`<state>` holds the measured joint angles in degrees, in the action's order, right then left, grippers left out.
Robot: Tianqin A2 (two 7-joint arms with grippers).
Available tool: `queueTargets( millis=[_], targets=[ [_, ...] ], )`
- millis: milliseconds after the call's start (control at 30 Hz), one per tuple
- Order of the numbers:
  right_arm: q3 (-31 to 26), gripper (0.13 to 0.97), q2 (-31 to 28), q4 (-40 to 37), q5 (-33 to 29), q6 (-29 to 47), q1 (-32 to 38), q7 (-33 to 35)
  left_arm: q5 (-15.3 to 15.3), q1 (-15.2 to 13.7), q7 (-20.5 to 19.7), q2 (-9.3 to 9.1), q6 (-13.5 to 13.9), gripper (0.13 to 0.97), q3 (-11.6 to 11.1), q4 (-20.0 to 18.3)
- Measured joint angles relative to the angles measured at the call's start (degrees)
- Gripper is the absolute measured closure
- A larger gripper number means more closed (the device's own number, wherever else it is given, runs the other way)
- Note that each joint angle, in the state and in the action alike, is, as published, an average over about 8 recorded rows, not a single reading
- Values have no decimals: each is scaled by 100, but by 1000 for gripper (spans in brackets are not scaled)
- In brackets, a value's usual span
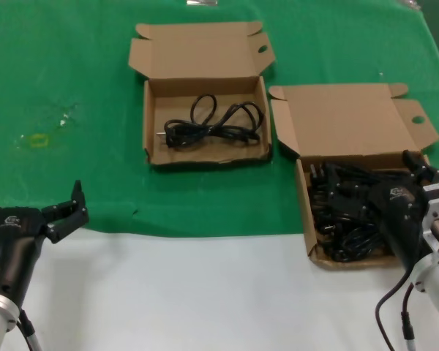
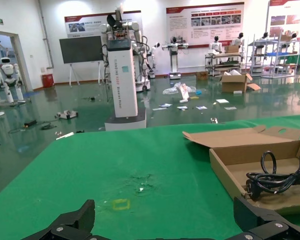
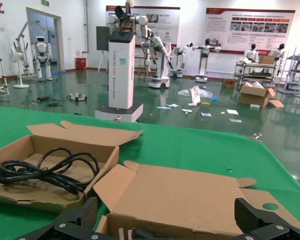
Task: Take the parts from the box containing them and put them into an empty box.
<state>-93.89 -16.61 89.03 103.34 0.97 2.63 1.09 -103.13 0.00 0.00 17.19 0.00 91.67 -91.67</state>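
The box containing the parts point(image 1: 305, 191) lies at the right with its lid open, full of tangled black power cables point(image 1: 344, 212). My right gripper point(image 1: 373, 179) is open and hangs low over those cables; in its wrist view point(image 3: 167, 220) the jaws stand wide apart in front of the lid point(image 3: 190, 192), with plug prongs point(image 3: 121, 234) just below. The other cardboard box point(image 1: 152, 146) lies at the centre back and holds one coiled cable point(image 1: 212, 121). It also shows in the right wrist view point(image 3: 20, 150). My left gripper point(image 1: 33, 196) is open and empty at the near left.
Green cloth point(image 1: 73, 88) covers the far table, with a yellow mark point(image 1: 38, 140) at the left; a white strip point(image 1: 205, 292) runs along the near edge. The centre box's wall point(image 2: 225, 172) shows to one side of my left gripper point(image 2: 165, 222).
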Motion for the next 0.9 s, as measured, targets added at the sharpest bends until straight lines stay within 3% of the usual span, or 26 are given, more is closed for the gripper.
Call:
queueTargets(
  millis=[900],
  targets=[
    [0, 129, 0, 0, 0, 0, 0, 0, 0, 0, 0, 0, 0, 132, 0, 0]
  ],
)
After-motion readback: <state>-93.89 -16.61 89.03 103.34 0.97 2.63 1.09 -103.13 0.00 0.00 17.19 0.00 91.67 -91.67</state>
